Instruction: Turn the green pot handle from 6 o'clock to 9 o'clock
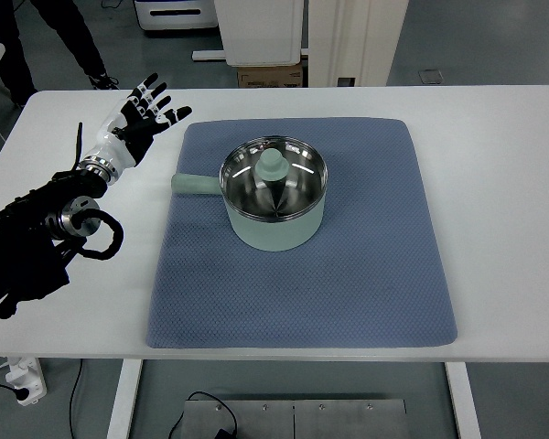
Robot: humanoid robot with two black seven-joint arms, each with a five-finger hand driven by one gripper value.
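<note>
pot handle already at 9 o'clock, left hand clear of it

the green pot sits on the far half of the blue mat, a little left of centre. glass lid is on, green knob in the middle. its handle sticks out straight left, so judged from this view it reads 9 o'clock, not 6. looks like the rotation is done, or close enough that nothing is left but a retreat.

left hand is off to the far left of the mat, over bare table, fingers spread and holding nothing. it is apart from the handle, further away and to the left, no contact. that placement fits a hand parked clear of the work, so the pot stands free on its own base.

right arm not in view.

surface: a white table, the quilted mat under the pot probably there for grip and to protect the top. room: grey floor, white cabinet bases and a cardboard box beyond the far edge, a person's dark legs at far left, a power strip on the floor near left.
</note>
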